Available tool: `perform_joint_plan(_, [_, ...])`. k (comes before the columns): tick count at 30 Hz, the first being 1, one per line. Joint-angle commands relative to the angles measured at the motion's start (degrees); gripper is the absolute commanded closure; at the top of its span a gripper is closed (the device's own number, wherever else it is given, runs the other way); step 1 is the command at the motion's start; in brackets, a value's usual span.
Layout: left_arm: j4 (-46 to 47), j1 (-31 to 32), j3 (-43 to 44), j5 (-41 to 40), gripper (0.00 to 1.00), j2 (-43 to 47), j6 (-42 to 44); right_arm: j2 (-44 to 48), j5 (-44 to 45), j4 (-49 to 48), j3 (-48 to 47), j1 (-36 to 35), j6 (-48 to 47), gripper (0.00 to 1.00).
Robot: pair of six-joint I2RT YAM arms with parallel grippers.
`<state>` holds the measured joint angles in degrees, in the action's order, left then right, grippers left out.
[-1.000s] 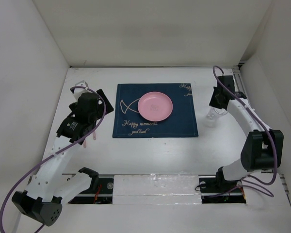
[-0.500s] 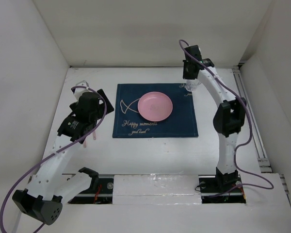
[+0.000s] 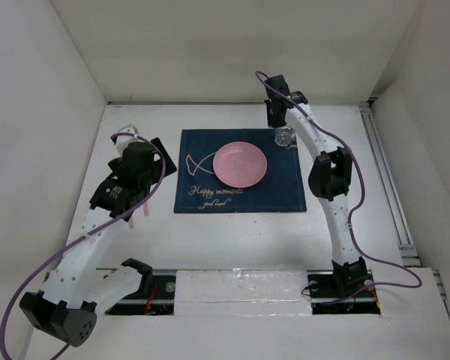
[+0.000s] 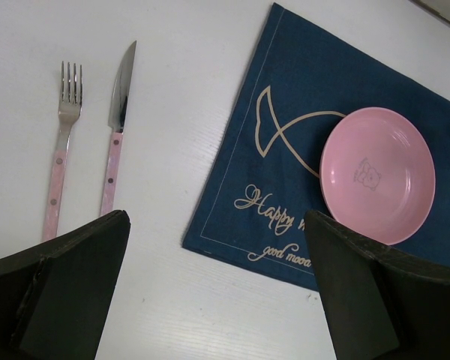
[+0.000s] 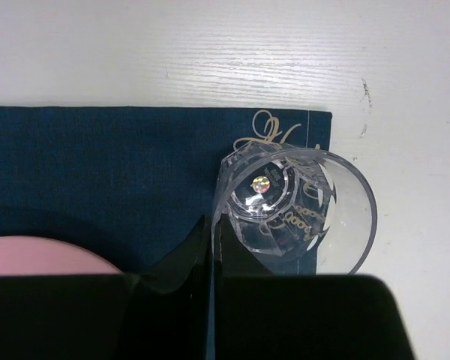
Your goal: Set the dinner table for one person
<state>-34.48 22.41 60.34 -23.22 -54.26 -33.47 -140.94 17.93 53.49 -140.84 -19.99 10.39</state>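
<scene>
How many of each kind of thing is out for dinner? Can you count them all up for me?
Fork: 1
Knife: 1
Pink plate: 1
Clear glass: 1
Blue placemat: 1
Total: 5 things, not counting the dinner table itself.

Right tool (image 5: 212, 241) carried glass (image 5: 296, 202) leftward; glass now over placemat (image 3: 210, 154) far-right corner

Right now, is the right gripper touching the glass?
Touching. The right wrist view shows the right gripper shut on the rim of the glass, pinching its wall.
</scene>
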Motion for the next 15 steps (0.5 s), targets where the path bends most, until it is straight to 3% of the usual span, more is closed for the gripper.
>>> perform_joint_plan(1, [0.6, -0.1, -0.6, -1.1, 0.00, 0.7, 0.2, 0.1, 1.4, -1.6, -3.7, -0.3, -1.3, 0.95])
perform_joint_plan(3, [0.6, -0.1, -0.6, -1.1, 0.00, 0.7, 0.2, 0.1, -0.1, -2.2, -3.7, -0.3, -1.3, 0.83])
perform_joint_plan(4, [0.6, -0.1, -0.6, -1.1, 0.00, 0.7, 0.2, 0.1, -0.7, -2.9, -3.7, -0.3, -1.3, 0.71])
perform_joint_plan(5, [0.6, -0.1, -0.6, -1.1, 0.00, 0.7, 0.2, 0.1, -1.4, -3.0, -3.7, -0.3, -1.3, 0.38])
perform_joint_plan(7, [0.6, -0.1, -0.6, -1.6, 0.00, 0.7, 0.2, 0.7, -2.1, -4.1, -3.7, -0.3, -1.3, 0.19])
perform_joint_plan(8, [0.6, -0.1, -0.6, -1.7, 0.00, 0.7, 0.2, 2.4, -2.1, -5.1, -3.7, -0.8, -1.3, 0.00])
perform_joint_plan(13, [-0.2, -0.1, -0.6, -3.8, 0.00, -0.8, -1.9, 10.6, -1.4, -8.5, -4.3, -0.8, -1.3, 0.00])
perform_joint_plan(15, [-1.0, -0.1, -0.6, -6.0, 0.00, -1.9, -3.0, 18.1, -0.9, -11.5, 1.5, -1.5, -1.3, 0.00])
